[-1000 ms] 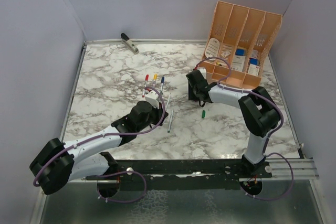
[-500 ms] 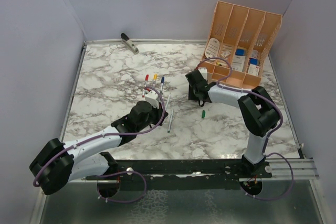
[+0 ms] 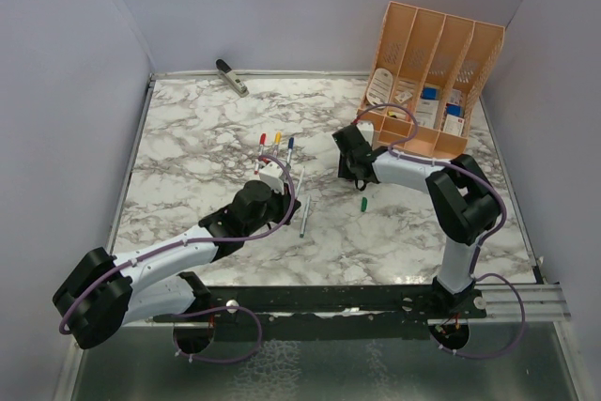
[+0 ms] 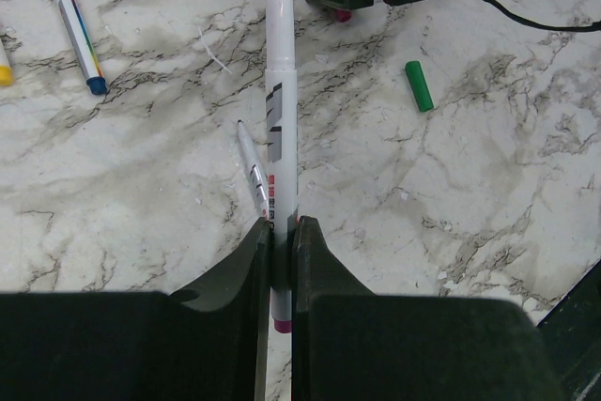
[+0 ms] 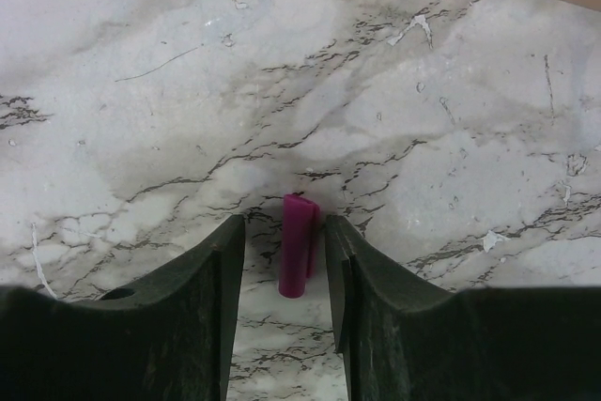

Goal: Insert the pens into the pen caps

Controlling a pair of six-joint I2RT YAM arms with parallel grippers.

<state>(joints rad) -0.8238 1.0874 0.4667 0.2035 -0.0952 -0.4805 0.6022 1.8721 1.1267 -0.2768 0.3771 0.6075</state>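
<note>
Two black fingers (image 5: 188, 326) of the right gripper (image 5: 284, 227) stand apart astride a stubby magenta plastic cap (image 5: 297, 246) lying on the white marble tabletop (image 5: 141, 63), closer to one finger, so an uneven squeeze could roll or flick it away. That arm stretches low beside the orange organiser (image 3: 427, 63), while the left gripper (image 4: 282, 229), clamped on a thin white magenta-tipped pen (image 4: 280, 91), aims it toward the back of the table.
</note>
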